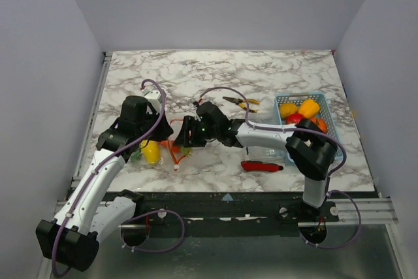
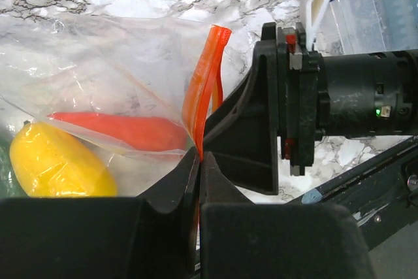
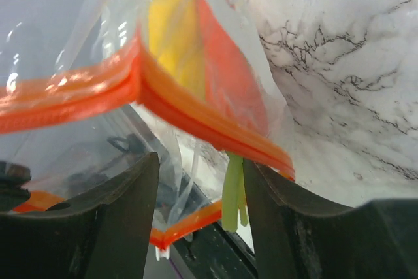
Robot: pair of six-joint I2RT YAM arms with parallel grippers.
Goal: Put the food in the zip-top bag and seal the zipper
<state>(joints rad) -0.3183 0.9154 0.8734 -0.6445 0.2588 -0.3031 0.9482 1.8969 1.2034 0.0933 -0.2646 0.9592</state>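
The zip-top bag [image 1: 159, 153] lies at the front left of the table, holding a yellow pepper [image 1: 150, 153], a carrot [image 2: 124, 132] and a green piece [image 2: 3, 171]. My left gripper [image 2: 199, 156] is shut on the orange-red zipper [image 2: 206, 76] at the bag's rim. My right gripper [image 1: 186, 132] is just right of the bag, its jaws open around the zipper strip [image 3: 196, 112]. In the right wrist view the gripper [image 3: 199, 184] has the strip between and above its fingers. The yellow pepper [image 3: 173, 31] shows through the plastic, and a green stem [image 3: 232, 191] hangs by the right finger.
A light blue mesh basket [image 1: 333, 125] at the right holds yellow, orange and red toy foods. A red-handled knife [image 1: 261, 166] lies near the front edge. Yellow-handled pliers [image 1: 241, 102] lie behind the right arm. A clear box [image 1: 274, 153] sits beside the basket.
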